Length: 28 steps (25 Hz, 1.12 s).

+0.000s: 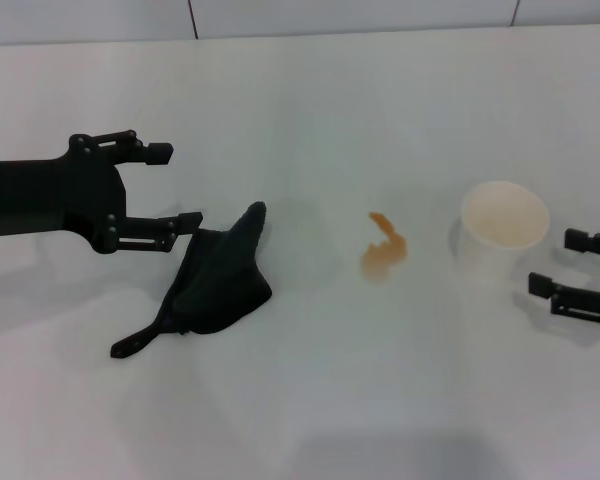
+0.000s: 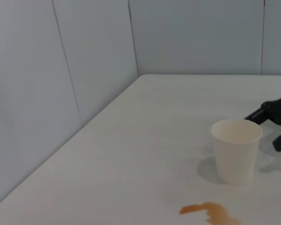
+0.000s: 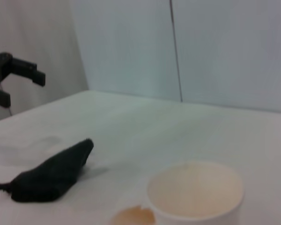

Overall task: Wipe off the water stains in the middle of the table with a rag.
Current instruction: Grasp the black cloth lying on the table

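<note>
The orange-brown water stain [image 1: 384, 252] lies in the middle of the white table [image 1: 310, 110]; it also shows in the left wrist view [image 2: 210, 213] and the right wrist view [image 3: 132, 216]. The black rag [image 1: 212, 281] lies crumpled on the table left of the stain, also seen in the right wrist view [image 3: 52, 173]. My left gripper [image 1: 180, 187] is open and empty, just left of and above the rag's upper corner. My right gripper [image 1: 560, 264] is open and empty at the right edge, beside the cup.
A white paper cup [image 1: 504, 222] stands upright right of the stain, between it and my right gripper; it shows in the left wrist view [image 2: 236, 149] and right wrist view [image 3: 195, 193]. A grey panelled wall [image 2: 84, 61] borders the table's far side.
</note>
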Each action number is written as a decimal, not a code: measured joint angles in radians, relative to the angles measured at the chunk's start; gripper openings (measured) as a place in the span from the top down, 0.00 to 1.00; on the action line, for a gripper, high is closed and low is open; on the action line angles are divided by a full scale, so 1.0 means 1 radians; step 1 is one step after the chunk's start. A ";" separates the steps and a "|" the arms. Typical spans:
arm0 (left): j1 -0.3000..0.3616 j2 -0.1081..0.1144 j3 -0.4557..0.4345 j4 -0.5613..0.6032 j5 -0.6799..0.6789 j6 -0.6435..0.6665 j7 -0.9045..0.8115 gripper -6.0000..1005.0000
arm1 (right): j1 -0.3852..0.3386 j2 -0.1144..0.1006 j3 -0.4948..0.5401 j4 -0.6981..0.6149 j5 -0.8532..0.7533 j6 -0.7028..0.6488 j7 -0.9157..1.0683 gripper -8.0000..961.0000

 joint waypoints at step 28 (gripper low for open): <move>-0.014 0.002 0.000 0.001 -0.037 -0.008 -0.001 0.14 | 0.068 0.003 0.036 -0.316 0.025 -0.273 0.131 0.11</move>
